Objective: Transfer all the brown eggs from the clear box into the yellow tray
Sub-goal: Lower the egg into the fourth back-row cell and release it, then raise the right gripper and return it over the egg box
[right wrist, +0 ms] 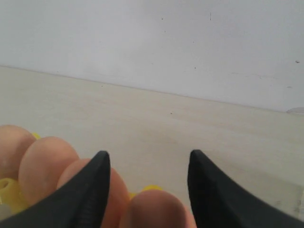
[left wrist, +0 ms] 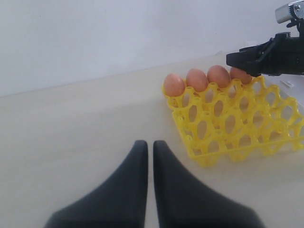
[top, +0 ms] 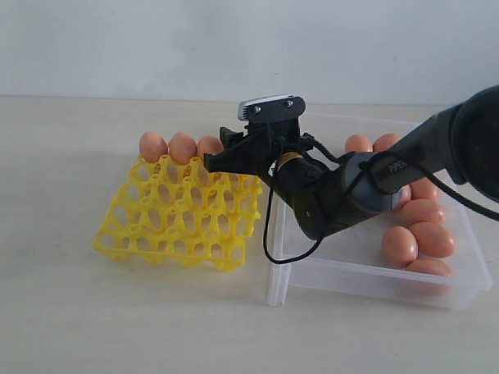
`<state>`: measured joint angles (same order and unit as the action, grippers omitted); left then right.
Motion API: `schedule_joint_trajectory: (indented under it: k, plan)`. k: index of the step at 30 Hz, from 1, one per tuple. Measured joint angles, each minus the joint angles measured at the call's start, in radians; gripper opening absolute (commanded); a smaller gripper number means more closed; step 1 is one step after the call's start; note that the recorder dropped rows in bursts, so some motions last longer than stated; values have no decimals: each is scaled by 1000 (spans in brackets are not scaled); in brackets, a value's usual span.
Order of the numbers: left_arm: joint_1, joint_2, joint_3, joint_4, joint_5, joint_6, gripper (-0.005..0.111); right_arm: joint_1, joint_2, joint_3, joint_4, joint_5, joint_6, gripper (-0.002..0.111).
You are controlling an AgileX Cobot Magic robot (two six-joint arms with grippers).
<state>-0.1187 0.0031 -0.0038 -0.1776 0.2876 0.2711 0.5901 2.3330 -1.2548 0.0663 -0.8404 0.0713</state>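
Knock/snag risk at back row of yellow tray (top: pixel 178 225)
L gripper (left wrist: pixel 150 142) hung short of the tray, fingers pressed together, nothing in them. Tray's back row had 3 brown eggs (top: pixel 183 146) seated. R gripper (right wrist: pixel 148 156) stood over the 4th, fingers spread, egg low between them, prob. pinched. One finger was tight beside egg 3, so a sloppy pull-out could roll it. Slack cable (top: pixel 268 237) could catch tray posts. Other eggs lay in clear box (top: pixel 369 281), right end.

Black arm (top: pixel 331 198), looped black cable (top: pixel 266 229), pointed black gripper (right wrist: pixel 148 156)
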Motion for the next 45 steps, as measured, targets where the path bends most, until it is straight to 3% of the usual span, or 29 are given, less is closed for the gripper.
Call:
schedule_joint_trajectory:
  k: [7,9,11,12,16,25,37,40,45]
  plan:
    - [0,0,0,0,0,0,4,0,-85,0,4,86,0,45]
    - [0,0,0,0,0,0,4,0,-152,0,4,176,0,33]
    - [0,0,0,0,0,0,4,0,-215,0,5,299,0,5]
    - [0,0,0,0,0,0,4,0,-244,0,5,373,0,0]
    - [0,0,0,0,0,0,4,0,-355,0,8,702,-55,0]
    - [0,0,0,0,0,0,4,0,-496,0,-90,1199,-120,0]
    - [0,0,0,0,0,0,4,0,-513,0,-323,1455,-71,0]
    - [0,0,0,0,0,0,4,-61,-513,0,-430,1528,94,0]
    - [0,0,0,0,0,0,4,-172,-513,0,-405,1546,72,0]
